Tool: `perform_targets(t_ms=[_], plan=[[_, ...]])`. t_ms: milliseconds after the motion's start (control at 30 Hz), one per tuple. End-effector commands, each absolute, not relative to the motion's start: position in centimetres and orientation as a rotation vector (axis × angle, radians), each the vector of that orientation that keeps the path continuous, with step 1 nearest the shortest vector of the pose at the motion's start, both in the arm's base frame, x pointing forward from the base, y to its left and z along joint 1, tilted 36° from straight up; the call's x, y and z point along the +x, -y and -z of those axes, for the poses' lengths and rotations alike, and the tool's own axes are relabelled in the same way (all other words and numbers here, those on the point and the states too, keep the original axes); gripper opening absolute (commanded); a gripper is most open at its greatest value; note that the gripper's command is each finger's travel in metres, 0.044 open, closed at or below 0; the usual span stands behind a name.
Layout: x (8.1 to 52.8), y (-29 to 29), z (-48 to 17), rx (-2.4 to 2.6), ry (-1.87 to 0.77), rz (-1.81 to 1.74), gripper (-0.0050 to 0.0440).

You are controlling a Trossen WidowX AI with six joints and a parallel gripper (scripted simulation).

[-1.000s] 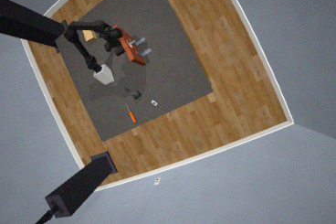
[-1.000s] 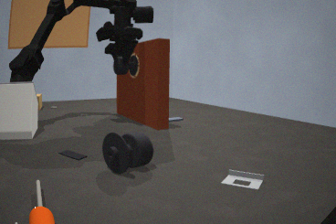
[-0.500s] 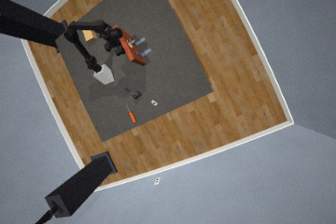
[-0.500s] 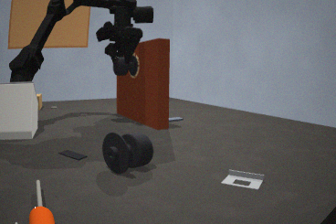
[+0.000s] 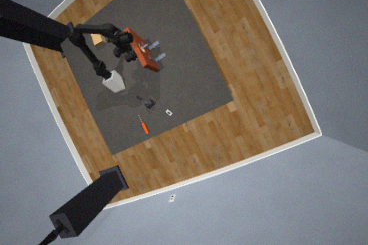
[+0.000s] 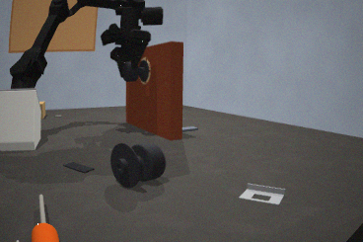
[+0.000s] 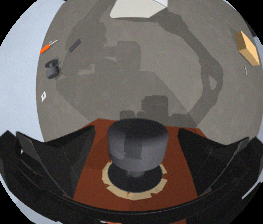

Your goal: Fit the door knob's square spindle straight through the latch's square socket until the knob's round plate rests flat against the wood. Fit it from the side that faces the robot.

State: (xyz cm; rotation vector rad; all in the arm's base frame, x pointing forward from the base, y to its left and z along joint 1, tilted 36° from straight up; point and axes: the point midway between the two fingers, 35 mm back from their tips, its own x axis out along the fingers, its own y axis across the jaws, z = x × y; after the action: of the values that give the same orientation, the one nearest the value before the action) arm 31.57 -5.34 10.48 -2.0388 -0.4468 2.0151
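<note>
A dark door knob [image 6: 130, 71] [image 7: 137, 145] sits at the upright red-brown wooden board [image 5: 148, 63] [image 6: 170, 88] [image 7: 89, 170], on the side facing the robot. Its round plate [image 6: 144, 70] [image 7: 134, 179] lies over the pale ring around the hole and looks against or very close to the wood; I cannot tell if it is fully flat. The spindle and the latch's socket are hidden. My gripper [image 6: 129, 63] [image 7: 138, 132] is open around the knob, with a gap between the knob and each finger.
A second dark knob [image 5: 150, 104] [image 6: 150, 162] [image 7: 52, 69], a white strike plate [image 5: 169, 112] [image 6: 277, 199], an orange screwdriver [image 5: 145, 128] [image 6: 45, 233] and a dark flat piece [image 6: 79, 167] [image 7: 75, 46] lie in front. Grey supports [image 5: 160, 56] stand behind the board. A tan block [image 5: 98, 39] [image 7: 248, 48] stands near the robot.
</note>
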Motion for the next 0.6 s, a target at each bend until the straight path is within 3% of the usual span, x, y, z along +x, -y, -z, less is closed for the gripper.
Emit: perform_targets(t_ms=[0, 567], plan=[[29.9, 5.4, -10.5, -2.047, 0.447, -2.012, 0.0440], [24.3, 5.6, -9.9, -2.047, 0.447, -2.012, 0.0440]])
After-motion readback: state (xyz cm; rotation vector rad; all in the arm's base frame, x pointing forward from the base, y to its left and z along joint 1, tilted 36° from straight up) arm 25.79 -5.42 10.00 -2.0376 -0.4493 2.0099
